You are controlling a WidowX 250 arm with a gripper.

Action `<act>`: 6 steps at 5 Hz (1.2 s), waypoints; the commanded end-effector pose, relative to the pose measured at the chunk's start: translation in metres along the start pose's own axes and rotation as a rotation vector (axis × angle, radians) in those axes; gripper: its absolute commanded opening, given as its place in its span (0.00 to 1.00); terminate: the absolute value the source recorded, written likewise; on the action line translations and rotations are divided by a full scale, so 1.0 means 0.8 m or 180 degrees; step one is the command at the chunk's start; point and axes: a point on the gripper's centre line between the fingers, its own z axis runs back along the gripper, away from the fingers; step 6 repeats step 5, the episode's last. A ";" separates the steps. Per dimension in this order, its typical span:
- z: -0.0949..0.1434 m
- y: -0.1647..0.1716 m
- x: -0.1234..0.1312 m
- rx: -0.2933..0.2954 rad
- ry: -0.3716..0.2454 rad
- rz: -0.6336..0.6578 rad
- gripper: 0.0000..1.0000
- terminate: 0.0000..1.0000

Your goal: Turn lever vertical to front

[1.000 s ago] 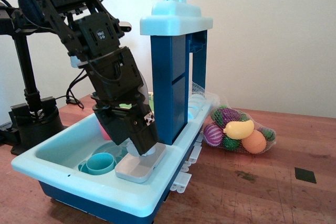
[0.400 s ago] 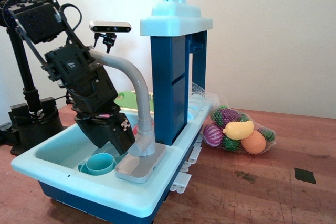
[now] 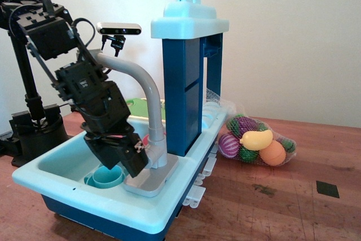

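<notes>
The grey toy faucet stands at the front right of the light blue sink (image 3: 62, 187). Its long curved spout (image 3: 148, 91) rises from a lower column (image 3: 159, 149) on a flat grey base plate (image 3: 153, 181). My black gripper (image 3: 135, 162) points down and to the right, and its tip is pressed against the left side of that column, just above the base plate. The lever is hidden behind the gripper tip. The fingers merge into one dark mass, so I cannot tell whether they are open or shut, or whether they hold the lever.
A teal cup (image 3: 107, 176) sits in the sink basin just left of the gripper. A tall blue tower (image 3: 183, 100) with a light blue top stands right behind the faucet. A mesh bag of toy fruit (image 3: 256, 142) lies on the wooden table to the right.
One second ago the gripper covered the faucet column. It then drew back to the left, uncovering the spout and lever tab. Now it has moved right and down against the column again.
</notes>
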 end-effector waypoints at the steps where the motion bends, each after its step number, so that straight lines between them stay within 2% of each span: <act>1: 0.035 -0.021 0.032 -0.0337 -0.0215 0.0344 1.00 0.00; 2: 0.040 -0.030 0.039 -0.0512 -0.0287 0.0353 1.00 0.00; 4: 0.037 -0.019 0.032 -0.0526 -0.0247 0.0365 1.00 0.00; 5: 0.036 0.001 0.025 -0.0501 -0.0246 0.0434 1.00 1.00; 6: 0.036 0.001 0.025 -0.0501 -0.0246 0.0434 1.00 1.00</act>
